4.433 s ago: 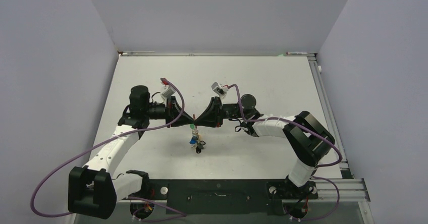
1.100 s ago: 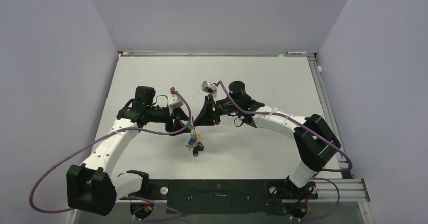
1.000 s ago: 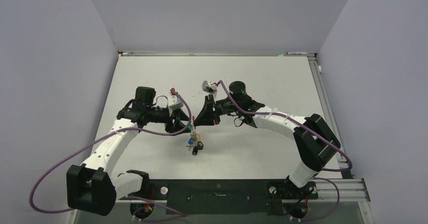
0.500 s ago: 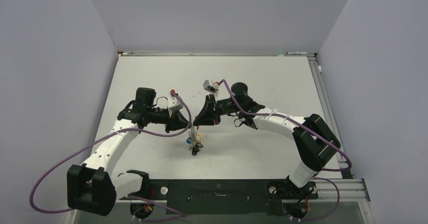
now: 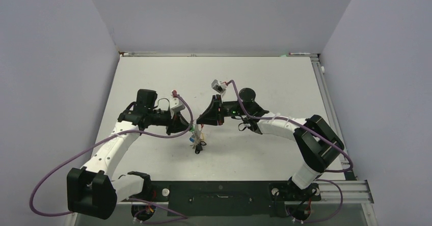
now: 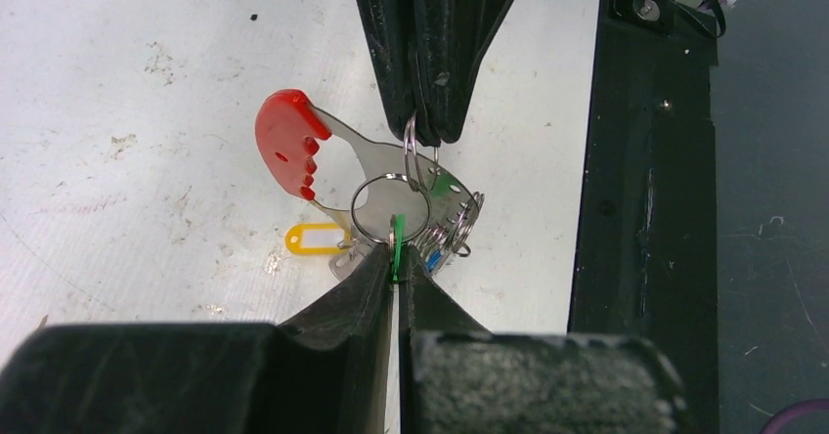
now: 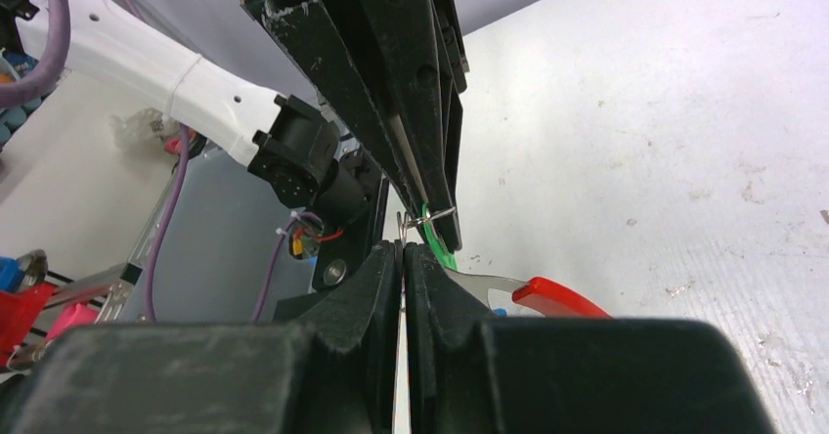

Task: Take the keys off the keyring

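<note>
Keyring [image 6: 357, 155], grey with a red arc, hangs over the desk [image 5: 265, 78] middle, clear of all edges. Left gripper [image 6: 396, 263] is clamped tight on the green tag [image 6: 396, 234]. Right gripper [image 6: 430, 133] pinches a thin wire ring [image 6: 414, 160] at the keyring's grey end. Keys [image 6: 452, 231] dangle bunched below, yellow tag [image 6: 311, 239] beside them; unclear if the lowest touch the desk.

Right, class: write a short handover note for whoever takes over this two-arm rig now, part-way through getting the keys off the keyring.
Left hand: shut on the green tag.
Right hand: shut on a thin wire ring of the bunch.
The keyring, red arc and grey crescent, hangs between the two hands with the keys and a yellow tag.
Done: both grips set; no key seen lying free.
Left: work every key off the ring.
</note>
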You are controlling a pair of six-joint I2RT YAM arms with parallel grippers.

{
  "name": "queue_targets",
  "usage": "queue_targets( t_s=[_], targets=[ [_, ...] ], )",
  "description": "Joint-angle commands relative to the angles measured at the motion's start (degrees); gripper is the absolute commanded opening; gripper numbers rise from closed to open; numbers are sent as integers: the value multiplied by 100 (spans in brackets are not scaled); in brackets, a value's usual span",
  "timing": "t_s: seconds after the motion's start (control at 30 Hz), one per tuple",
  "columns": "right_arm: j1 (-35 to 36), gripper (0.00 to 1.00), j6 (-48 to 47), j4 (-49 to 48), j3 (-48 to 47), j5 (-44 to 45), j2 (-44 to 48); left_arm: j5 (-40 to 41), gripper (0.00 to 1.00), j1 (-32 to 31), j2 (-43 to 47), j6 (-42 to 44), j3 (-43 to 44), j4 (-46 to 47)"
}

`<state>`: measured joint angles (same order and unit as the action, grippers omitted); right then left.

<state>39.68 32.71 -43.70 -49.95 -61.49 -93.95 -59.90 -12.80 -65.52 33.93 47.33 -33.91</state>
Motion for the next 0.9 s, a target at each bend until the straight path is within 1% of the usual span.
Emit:
queue_targets(
  t_s=[0.0, 0.07, 0.27, 0.57, 0.7, 0.8, 0.87],
  targets=[
    [10, 5, 530, -1419, 86, 410, 114, -23, 0, -165, 2, -425, 118, 429],
    [55, 5, 648, -1623, 157, 529, 69, -7, 0, -259, -75, -570, 154, 512],
    [199, 5, 837, -2113, 355, 812, -56, 133, 0, -605, -234, -604, 224, 542],
    [214, 5, 928, -2293, 495, 920, -110, 176, 0, -651, -223, -469, 142, 415],
    [44, 5, 964, -2277, 528, 920, -39, 31, 0, -438, -124, -458, 86, 323],
    [-140, 5, 954, -2202, 562, 875, 74, -161, 0, -19, -6, -453, 95, 227],
    [-278, 5, 945, -2158, 589, 837, 156, -275, 0, 378, 73, -404, 151, 115]
  ],
)
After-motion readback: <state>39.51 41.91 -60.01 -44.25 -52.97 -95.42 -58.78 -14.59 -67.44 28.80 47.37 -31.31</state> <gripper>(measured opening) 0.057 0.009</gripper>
